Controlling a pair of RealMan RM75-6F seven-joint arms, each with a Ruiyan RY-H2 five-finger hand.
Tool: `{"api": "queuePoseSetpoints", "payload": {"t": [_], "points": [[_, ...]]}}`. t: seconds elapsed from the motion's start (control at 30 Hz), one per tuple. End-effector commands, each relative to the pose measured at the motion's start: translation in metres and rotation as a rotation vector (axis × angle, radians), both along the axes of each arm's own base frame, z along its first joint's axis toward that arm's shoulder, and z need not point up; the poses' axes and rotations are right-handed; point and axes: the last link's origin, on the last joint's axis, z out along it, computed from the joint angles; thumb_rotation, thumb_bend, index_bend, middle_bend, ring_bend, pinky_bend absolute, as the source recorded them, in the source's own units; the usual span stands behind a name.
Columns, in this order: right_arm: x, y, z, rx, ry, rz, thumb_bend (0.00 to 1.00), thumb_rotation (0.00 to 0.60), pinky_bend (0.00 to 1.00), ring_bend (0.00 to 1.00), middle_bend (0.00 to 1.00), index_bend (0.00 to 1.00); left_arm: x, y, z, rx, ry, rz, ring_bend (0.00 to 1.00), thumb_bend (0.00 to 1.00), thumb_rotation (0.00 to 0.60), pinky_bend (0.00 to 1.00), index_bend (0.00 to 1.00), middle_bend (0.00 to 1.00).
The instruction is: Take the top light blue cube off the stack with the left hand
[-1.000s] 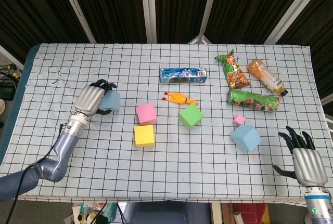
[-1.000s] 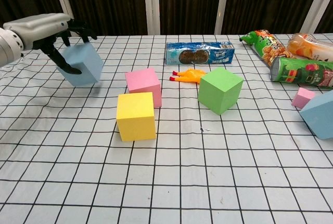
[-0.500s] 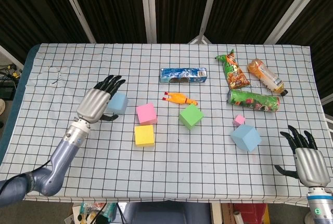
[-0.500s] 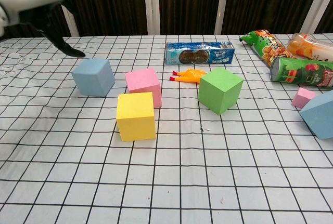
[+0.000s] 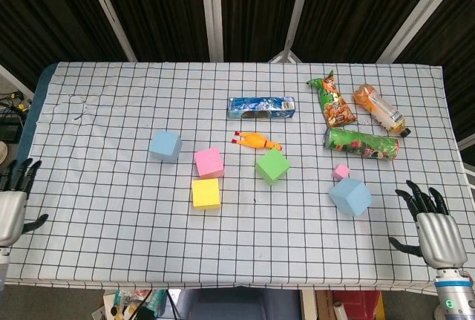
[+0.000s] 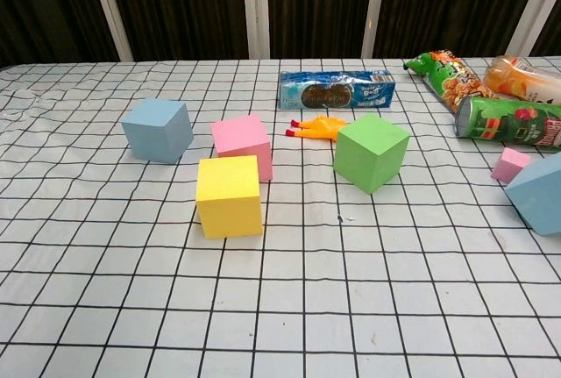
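The light blue foam cube [image 5: 165,145] is sitting alone on the checked tablecloth [image 5: 111,105], just left of the pink foam cube [image 5: 208,162] and apart from the yellow foam cube [image 5: 205,193], so nothing is standing stacked and your task looks done. You are holding the left hand [image 5: 10,203] off the near left table edge, fingers apart and gripping nothing, well clear of the cube. Your right hand [image 5: 434,231] is idling at the near right corner, fingers spread and empty too, probably parked, though its palm is facing away. Near it, a larger light blue block [image 5: 350,197] is lying untouched beside the small pink block [image 5: 341,171].
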Motion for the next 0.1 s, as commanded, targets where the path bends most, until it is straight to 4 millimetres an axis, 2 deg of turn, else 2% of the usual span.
{"api": "queuePoseSetpoints", "payload": {"t": [0.03, 0.1], "points": [[0.0009, 0.0003, 0.0002, -0.004, -0.002, 0.003, 0.0, 0.6, 0.02, 0.17, 0.07, 0.2, -0.0264, -0.012, 0.007, 0.055, -0.032, 0.06, 0.0, 0.04, 0.6, 0.18, 0.05, 0.05], [0.0012, 0.0009, 0.001, -0.009, -0.006, 0.005, 0.0, 0.6, 0.02, 0.17, 0.07, 0.2, -0.0258, -0.0113, 0.0087, 0.059, -0.033, 0.038, 0.0, 0.04, 0.6, 0.17, 0.05, 0.05]]}}
